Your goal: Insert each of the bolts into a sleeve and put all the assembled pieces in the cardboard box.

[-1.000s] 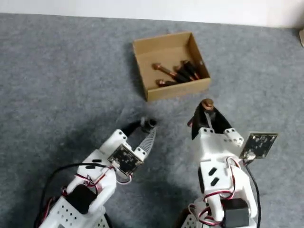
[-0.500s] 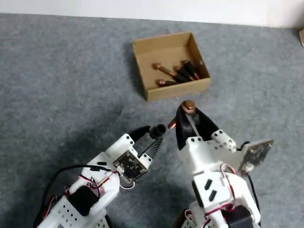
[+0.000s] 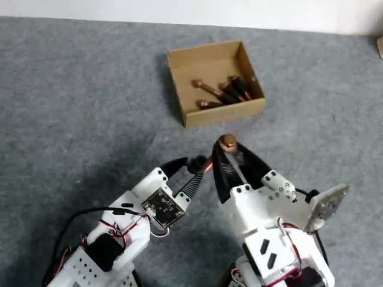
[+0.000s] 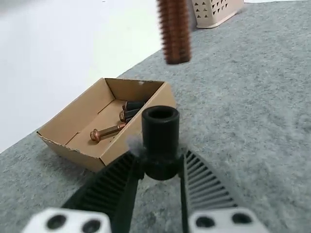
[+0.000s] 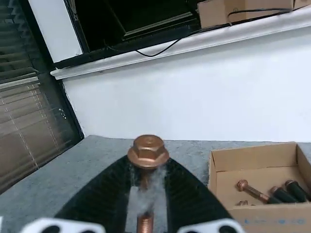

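Observation:
My left gripper (image 3: 192,167) is shut on a black sleeve (image 3: 196,164), held with its open end up (image 4: 160,141). My right gripper (image 3: 226,156) is shut on a copper bolt (image 3: 227,142), its hex head (image 5: 148,151) above the fingers. The bolt's threaded tip (image 4: 175,30) hangs just above the sleeve's mouth, slightly apart from it. The cardboard box (image 3: 179,60) sits behind both grippers on the grey carpet and holds several assembled bolt-and-sleeve pieces (image 3: 224,91), also seen in the box (image 4: 73,131) and in the box (image 5: 252,158).
Grey carpet covers the table all around the arms. A white wall runs along the far edge. A beige perforated basket (image 4: 214,7) stands far off beyond the carpet. Open carpet lies left of the box.
My right gripper has swung left with the bolt, from beside the box's front corner to over the sleeve. My left gripper moved slightly right and forward with the sleeve.

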`<act>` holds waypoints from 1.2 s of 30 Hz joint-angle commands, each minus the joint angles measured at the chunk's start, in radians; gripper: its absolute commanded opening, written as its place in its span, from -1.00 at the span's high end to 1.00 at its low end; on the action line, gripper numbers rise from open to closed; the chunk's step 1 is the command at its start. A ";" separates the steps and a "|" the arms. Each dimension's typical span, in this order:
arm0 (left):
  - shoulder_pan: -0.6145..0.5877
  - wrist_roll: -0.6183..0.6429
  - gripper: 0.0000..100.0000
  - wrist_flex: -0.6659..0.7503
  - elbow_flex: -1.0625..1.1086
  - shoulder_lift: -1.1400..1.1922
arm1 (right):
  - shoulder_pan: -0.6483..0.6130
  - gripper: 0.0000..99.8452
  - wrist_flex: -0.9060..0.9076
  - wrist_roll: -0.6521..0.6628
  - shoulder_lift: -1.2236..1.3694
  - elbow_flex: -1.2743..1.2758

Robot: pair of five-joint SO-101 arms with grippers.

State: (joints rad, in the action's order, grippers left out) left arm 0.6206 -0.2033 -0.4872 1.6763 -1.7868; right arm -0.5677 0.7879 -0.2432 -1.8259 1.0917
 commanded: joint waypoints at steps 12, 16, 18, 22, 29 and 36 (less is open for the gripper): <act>-0.007 -0.005 0.99 0.028 0.019 -0.004 | -0.012 0.99 -0.067 -0.002 0.001 0.093; -0.007 -0.005 0.99 0.028 0.019 -0.004 | -0.012 0.99 -0.147 0.002 0.012 0.105; -0.007 -0.005 0.99 0.028 0.019 -0.004 | -0.013 0.99 -0.150 0.044 0.012 0.139; -0.005 -0.005 0.99 0.028 0.019 -0.004 | -0.012 0.99 -0.229 0.091 0.004 0.239; -0.005 -0.005 0.99 0.028 0.019 -0.004 | -0.008 0.99 -0.254 0.097 0.002 0.285; -0.005 -0.005 0.99 0.028 0.019 -0.004 | 0.041 0.99 -0.268 0.094 0.002 0.285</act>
State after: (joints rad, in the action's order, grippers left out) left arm 0.6160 -0.2033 -0.4872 1.6763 -1.7852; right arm -0.5416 0.5577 -0.1619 -1.8167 1.3832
